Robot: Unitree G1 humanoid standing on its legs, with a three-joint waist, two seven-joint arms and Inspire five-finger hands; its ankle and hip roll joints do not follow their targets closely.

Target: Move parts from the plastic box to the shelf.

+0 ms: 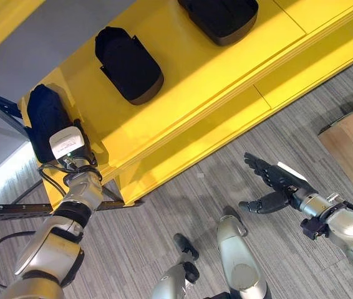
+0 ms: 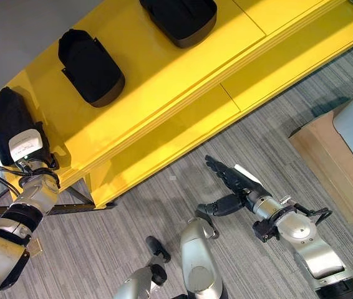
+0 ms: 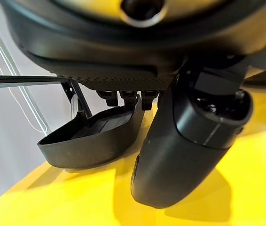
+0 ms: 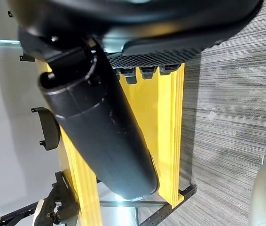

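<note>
A yellow shelf runs across the view, with three black shell-shaped parts lying on it. My left hand is at the shelf's left end, against the leftmost part. In the left wrist view that part rests on the yellow board just past my straight fingers, and the thumb lies beside it. The other two parts sit further right. My right hand hangs open and holds nothing, over the grey floor below the shelf's front edge.
A tan-rimmed container with a pale grey inside stands on the floor at the right. A dark metal frame carries the shelf at its left end. Grey striped carpet lies between the shelf and the container.
</note>
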